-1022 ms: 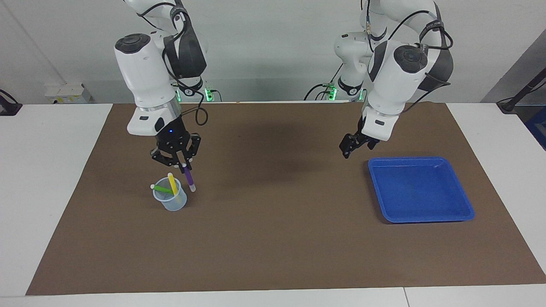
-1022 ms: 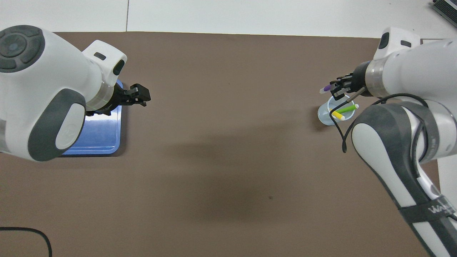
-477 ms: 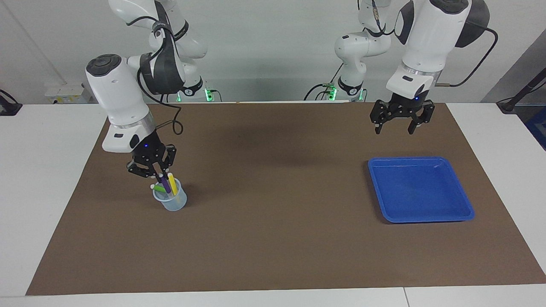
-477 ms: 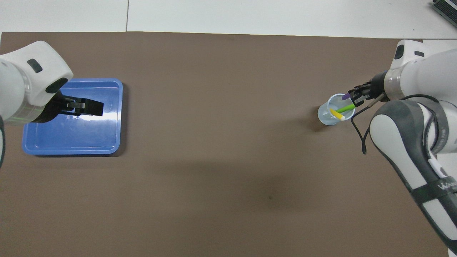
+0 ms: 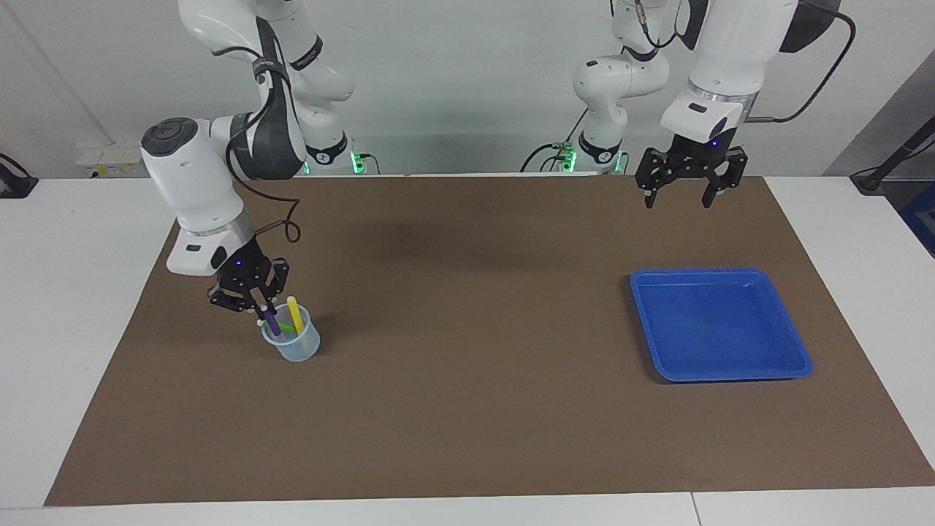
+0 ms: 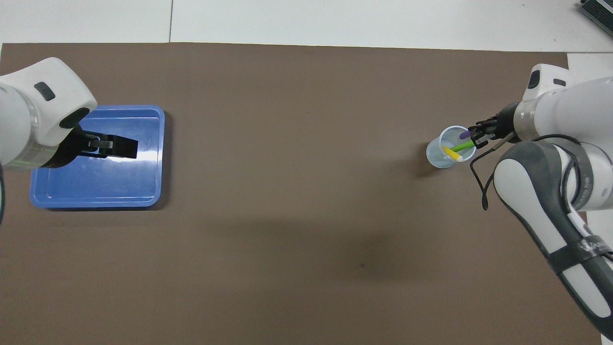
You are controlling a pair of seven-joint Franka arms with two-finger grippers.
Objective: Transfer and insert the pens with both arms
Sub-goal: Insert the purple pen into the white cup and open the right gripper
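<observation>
A clear plastic cup (image 5: pixel 294 345) stands on the brown mat toward the right arm's end; it also shows in the overhead view (image 6: pixel 438 154). The yellow pen (image 5: pixel 295 314) and the green pen (image 6: pixel 463 145) lean inside it. My right gripper (image 5: pixel 252 301) is just over the cup's rim, shut on the upper end of the purple pen (image 5: pixel 269 318), whose lower end is inside the cup. My left gripper (image 5: pixel 677 199) is open and empty, raised high over the blue tray (image 6: pixel 143 191).
The blue tray (image 5: pixel 719 325) is empty and lies on the mat toward the left arm's end. The brown mat (image 5: pixel 467 380) covers most of the white table.
My right gripper moved the purple pen from beside the cup over it and lowered it in. My left gripper rose and drew back from beside the tray, its fingers now spread.
</observation>
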